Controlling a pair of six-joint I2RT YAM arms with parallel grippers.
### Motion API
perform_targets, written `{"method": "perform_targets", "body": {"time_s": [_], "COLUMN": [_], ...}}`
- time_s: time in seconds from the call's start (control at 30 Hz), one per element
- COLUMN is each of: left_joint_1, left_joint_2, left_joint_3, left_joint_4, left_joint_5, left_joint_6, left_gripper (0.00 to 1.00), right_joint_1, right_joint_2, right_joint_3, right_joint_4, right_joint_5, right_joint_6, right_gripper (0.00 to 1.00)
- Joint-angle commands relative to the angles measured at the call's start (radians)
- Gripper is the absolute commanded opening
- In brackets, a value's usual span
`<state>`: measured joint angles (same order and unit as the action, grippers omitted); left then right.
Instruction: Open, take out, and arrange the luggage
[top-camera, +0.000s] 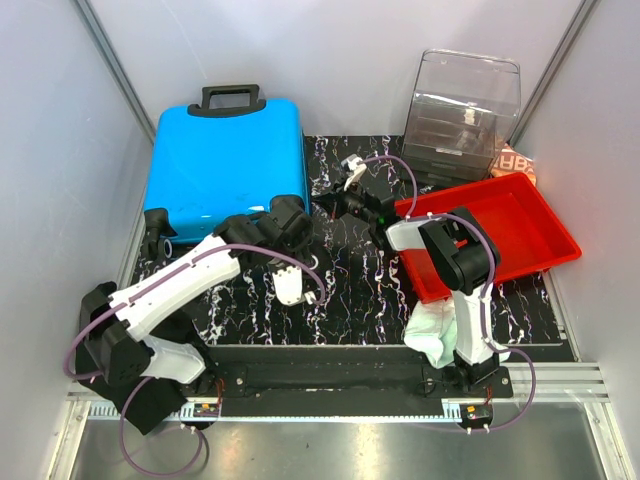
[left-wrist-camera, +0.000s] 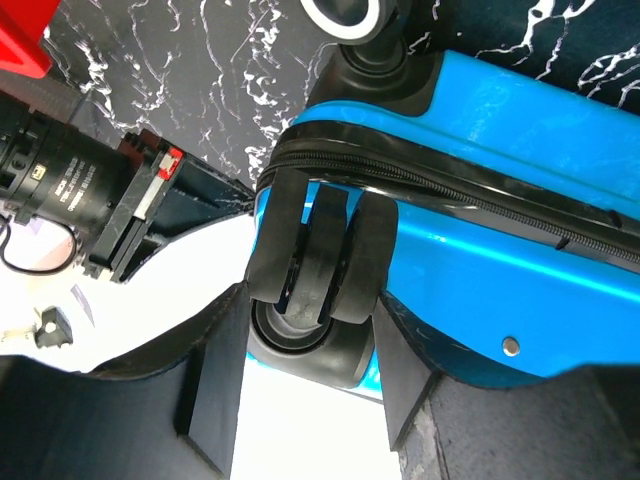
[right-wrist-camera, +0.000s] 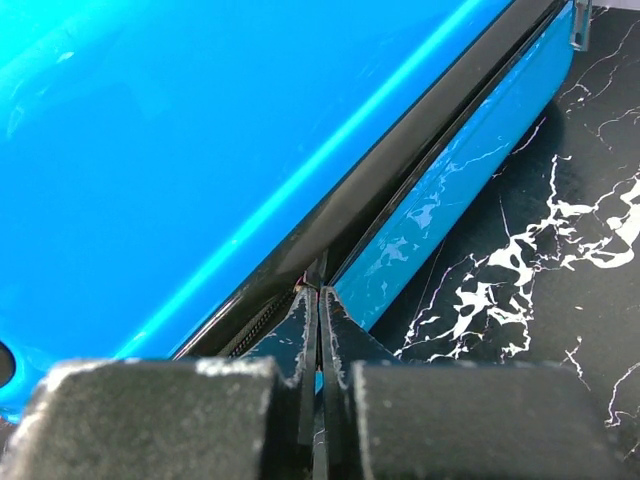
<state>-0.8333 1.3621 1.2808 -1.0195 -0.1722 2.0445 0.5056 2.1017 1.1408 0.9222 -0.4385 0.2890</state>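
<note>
Luggage (top-camera: 225, 165), a bright blue hard shell, lies flat and closed on the black marbled mat (top-camera: 350, 290), well to the left of the red tray (top-camera: 512, 225), its black handle (top-camera: 232, 98) on the far end. From the top view, a clear drawer box (top-camera: 465, 110) stands behind the red tray. Both arms reach into the gap between the tray and the case: the left gripper (top-camera: 288, 220) is at the case's near corner on the tray side, and the right gripper (top-camera: 330, 205) is a little farther back along the same side. Their jaws are too small to read from here. The left wrist view shows what the top view hides. The left gripper (left-wrist-camera: 312, 335) has a finger on each side of the corner wheel (left-wrist-camera: 318, 262), both pressed against its black caster mount in a grasp. A second wheel (left-wrist-camera: 345, 15) shows at the top edge, and a corner of the red tray (left-wrist-camera: 20, 45) at the far left. The black zip line runs unbroken between the blue halves. Only the right wrist view settles the right gripper (right-wrist-camera: 318, 300): it is clenched, fingertips pressed flat together with their points on the black zip seam of the luggage (right-wrist-camera: 200, 130). Whether anything is pinched between them I cannot tell.
</note>
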Motion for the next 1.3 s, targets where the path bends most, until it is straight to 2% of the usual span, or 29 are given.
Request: {"method": "perform_targets", "body": {"time_s": [0.0,0.03,0.07,0.13,0.17,0.2,0.23,0.27,0.33,0.4,0.47,0.53,0.57,0.6,0.63,0.67,0.73,0.77,0.87,0.97,1.03,1.07,1.2,1.27], "left_joint_1": [-0.006,-0.006,-0.006,-0.006,-0.006,-0.006,-0.006,-0.007,-0.007,-0.007,-0.007,-0.007,-0.007,-0.006,-0.003,0.000,0.016,0.025,0.103,0.239,0.357,0.396,0.641,0.709], "left_joint_2": [-0.104,-0.107,-0.109,-0.104,-0.103,-0.106,-0.110,-0.116,-0.132,-0.144,-0.146,-0.135,-0.114,-0.103,-0.091,-0.074,-0.061,-0.063,-0.110,-0.185,-0.210,-0.224,-0.254,-0.299], "left_joint_3": [-0.049,-0.089,-0.101,-0.101,-0.095,-0.090,-0.084,-0.086,-0.084,-0.072,-0.051,0.015,0.046,0.119,0.153,0.193,0.279,0.294,0.281,0.183,0.125,0.109,0.068,0.034], "left_joint_4": [0.070,0.114,0.187,0.220,0.219,0.220,0.219,0.219,0.217,0.219,0.217,0.194,0.168,0.135,0.061,0.017,-0.100,-0.125,-0.162,-0.102,-0.064,-0.050,0.069,0.119], "left_joint_5": [-0.050,-0.076,-0.123,-0.144,-0.135,-0.127,-0.119,-0.112,-0.107,-0.101,-0.102,-0.108,-0.118,-0.119,-0.099,-0.081,-0.009,0.016,0.114,0.138,0.122,0.111,0.126,0.195], "left_joint_6": [0.205,0.194,0.181,0.122,0.094,0.053,0.037,0.025,-0.027,-0.116,-0.205,-0.401,-0.563,-0.648,-0.735,-0.900,-1.053,-1.183,-1.369,-1.492,-1.532,-1.561,-1.610,-1.627], "left_gripper": [0.08,0.14,0.16,0.23,0.43,0.52,0.59,0.71,0.84,0.99,0.99,0.99,0.99,0.99,0.99,0.99,0.99,0.99,0.99,0.99,0.99,0.99,0.99,0.99], "right_joint_1": [-0.050,-0.050,-0.050,-0.050,-0.050,-0.050,-0.049,-0.049,-0.049,-0.042,-0.010,0.026,0.045,0.074,0.083,0.093,0.128,0.145,0.224,0.318,0.388,0.413,0.501,0.525], "right_joint_2": [-0.072,-0.087,-0.123,-0.161,-0.199,-0.218,-0.239,-0.276,-0.318,-0.377,-0.431,-0.466,-0.497,-0.511,-0.525,-0.548,-0.569,-0.589,-0.626,-0.637,-0.628,-0.622,-0.550,-0.491], "right_joint_3": [-0.012,-0.030,-0.065,-0.096,-0.120,-0.131,-0.142,-0.154,-0.159,-0.154,-0.148,-0.139,-0.121,-0.110,-0.099,-0.075,-0.046,-0.032,-0.041,-0.033,-0.001,0.014,0.102,0.169], "right_joint_4": [0.152,0.149,0.142,0.127,0.100,0.081,0.061,0.006,-0.066,-0.182,-0.282,-0.401,-0.443,-0.485,-0.559,-0.606,-0.727,-0.752,-0.776,-0.802,-0.847,-0.862,-0.914,-0.967], "right_joint_5": [0.185,0.188,0.187,0.170,0.161,0.159,0.162,0.165,0.198,0.227,0.251,0.311,0.369,0.389,0.402,0.415,0.432,0.487,0.555,0.656,0.711,0.765,0.865,0.920], "right_joint_6": [-0.051,-0.060,-0.070,-0.086,-0.088,-0.090,-0.087,-0.086,-0.071,-0.050,-0.048,-0.082,-0.088,-0.082,-0.070,-0.044,-0.030,-0.027,-0.024,-0.024,-0.028,-0.028,-0.045,-0.062], "right_gripper": [0.15,0.16,0.19,0.33,0.36,0.40,0.48,0.52,0.71,0.76,0.81,0.83,0.83,0.83,0.83,0.83,0.82,0.82,0.82,0.84,0.92,0.99,1.00,1.00]}}
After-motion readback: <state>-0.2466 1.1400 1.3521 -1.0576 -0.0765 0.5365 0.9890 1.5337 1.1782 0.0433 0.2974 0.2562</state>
